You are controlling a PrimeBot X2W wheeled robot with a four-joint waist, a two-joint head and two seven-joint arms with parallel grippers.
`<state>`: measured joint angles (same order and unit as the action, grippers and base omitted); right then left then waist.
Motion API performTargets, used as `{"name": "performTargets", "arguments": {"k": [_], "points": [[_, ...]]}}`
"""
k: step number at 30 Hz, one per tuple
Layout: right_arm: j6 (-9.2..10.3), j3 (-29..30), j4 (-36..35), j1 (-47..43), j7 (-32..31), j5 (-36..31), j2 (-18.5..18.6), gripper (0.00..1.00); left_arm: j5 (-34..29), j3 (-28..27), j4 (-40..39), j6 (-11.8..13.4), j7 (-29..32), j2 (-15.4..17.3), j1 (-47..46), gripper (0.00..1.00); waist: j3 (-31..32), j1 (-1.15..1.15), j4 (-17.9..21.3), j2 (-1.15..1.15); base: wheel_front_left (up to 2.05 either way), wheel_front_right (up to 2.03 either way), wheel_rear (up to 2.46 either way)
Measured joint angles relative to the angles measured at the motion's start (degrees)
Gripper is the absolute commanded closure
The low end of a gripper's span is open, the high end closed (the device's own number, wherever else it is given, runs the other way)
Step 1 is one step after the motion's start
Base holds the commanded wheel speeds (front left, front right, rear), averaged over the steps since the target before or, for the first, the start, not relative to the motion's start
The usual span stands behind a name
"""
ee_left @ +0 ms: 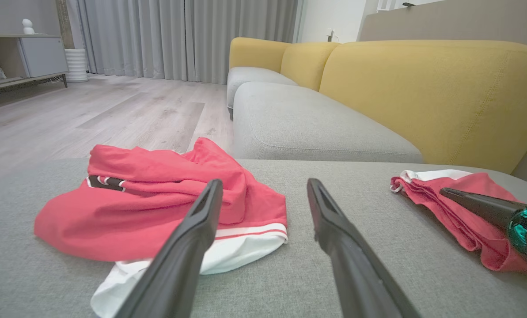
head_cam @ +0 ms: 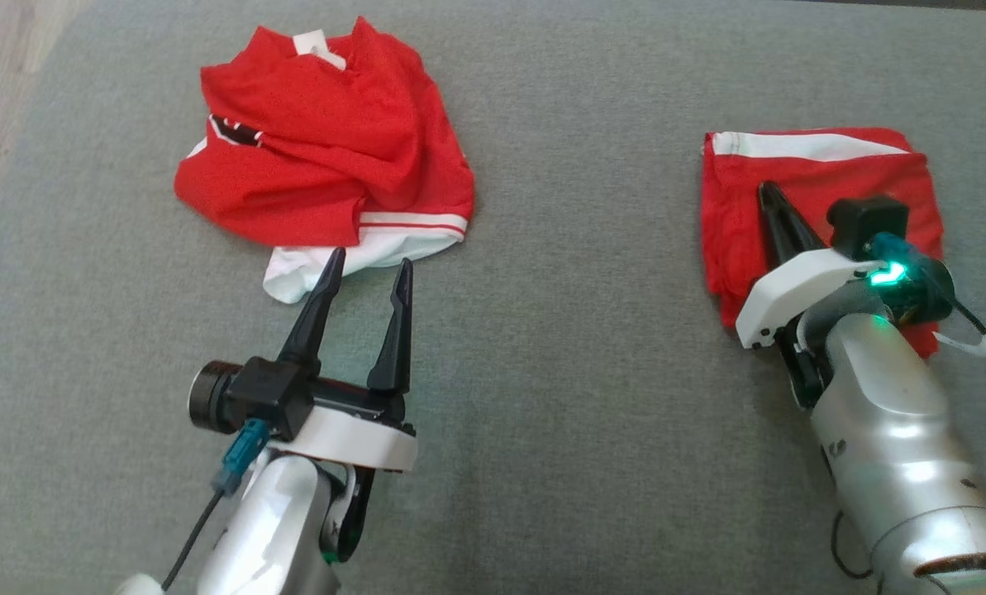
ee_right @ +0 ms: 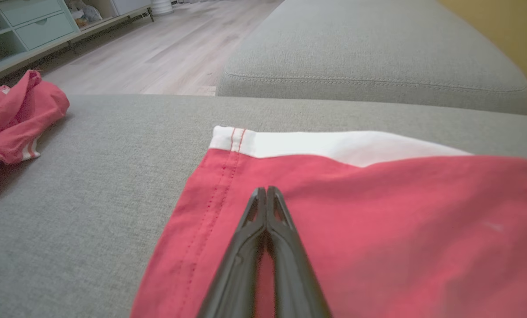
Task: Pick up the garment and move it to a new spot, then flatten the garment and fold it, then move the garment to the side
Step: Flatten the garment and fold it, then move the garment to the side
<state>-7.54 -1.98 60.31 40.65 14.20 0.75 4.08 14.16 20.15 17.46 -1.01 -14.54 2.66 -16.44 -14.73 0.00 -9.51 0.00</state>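
Grey fabric seat; wood floor beyond. Left gripper wide near crumpled garment; right gripper closed atop folded garment.

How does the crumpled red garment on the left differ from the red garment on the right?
The left garment lies crumpled in a heap; the right garment is folded flat, nearly square. The left garment shows a dark patterned patch; the right garment shows none. Both are red with white trim, on the same grey cushion.

On the cushion, crumpled garment lies left of folded garment.
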Motion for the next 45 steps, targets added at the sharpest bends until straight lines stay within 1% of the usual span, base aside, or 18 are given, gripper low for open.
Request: {"name": "performTargets", "arguments": {"k": [2,3,8,14,19,20,21,22,26,31,41,45], "points": [[0.00,0.05,-0.77,-0.11,0.00,0.49,-0.01,1.00,-0.01,-0.12,0.01,0.00,0.00,0.00,0.01,0.00,0.39,0.00,0.44,0.00,0.00,0.00,0.00],[0.00,0.37,-2.26,-0.32,0.00,1.12,-0.04,1.00,-0.01,-0.21,0.01,0.00,0.00,0.00,0.01,0.00,0.66,0.00,0.69,0.00,0.00,0.00,0.00],[0.00,2.68,-12.78,-2.47,0.03,2.98,-0.05,1.00,-0.03,-1.07,0.00,0.00,0.00,0.00,0.18,0.00,2.49,0.00,2.25,0.00,0.00,0.00,0.00],[0.00,6.44,-24.03,-12.55,0.18,3.69,0.04,1.00,-0.11,-1.81,0.00,0.00,0.00,-0.01,1.20,0.00,5.14,-0.01,4.69,0.00,0.00,0.00,0.00],[0.00,8.87,-30.75,-21.09,0.18,3.72,-0.14,1.00,-0.10,-2.05,0.12,0.01,0.00,0.00,2.96,0.00,7.41,-0.01,6.54,0.00,0.00,0.00,0.00],[0.00,9.34,-31.95,-22.67,0.18,3.92,-0.38,0.95,-0.10,-2.08,0.14,0.02,0.00,0.00,3.33,0.00,7.81,-0.01,6.89,0.00,0.00,0.00,0.00],[0.00,9.68,-33.18,-24.19,0.18,4.14,-0.56,0.40,-0.10,-2.08,0.16,0.03,0.00,0.00,3.71,0.00,8.16,-0.01,7.23,0.00,0.00,0.00,0.00],[0.00,10.06,-34.45,-25.67,0.18,4.23,-0.70,0.00,-0.10,-2.08,0.18,0.04,0.00,0.00,4.06,0.00,8.49,-0.01,7.54,0.00,0.00,0.00,0.00],[0.00,10.55,-37.71,-30.78,0.18,6.47,-0.98,0.00,-0.10,-2.05,0.37,0.05,0.00,0.00,5.37,0.00,9.50,-0.01,8.60,0.00,0.00,0.00,0.00],[0.00,9.78,-38.72,-34.01,0.18,8.43,-1.41,0.00,-0.10,-2.02,0.91,0.07,0.00,0.01,6.50,0.00,9.79,-0.01,9.17,0.00,0.00,0.00,0.00],[0.00,9.50,-39.99,-33.72,0.15,7.36,-1.43,0.00,-0.10,-1.64,0.77,0.07,0.00,0.01,6.43,0.00,8.64,-0.01,8.41,0.00,0.00,0.00,0.00],[0.00,10.21,-39.76,-30.38,-1.20,6.13,-1.43,0.00,-0.36,-1.32,0.68,0.00,0.00,0.01,5.97,0.00,6.70,0.00,7.85,0.00,0.00,0.00,0.00]]}}
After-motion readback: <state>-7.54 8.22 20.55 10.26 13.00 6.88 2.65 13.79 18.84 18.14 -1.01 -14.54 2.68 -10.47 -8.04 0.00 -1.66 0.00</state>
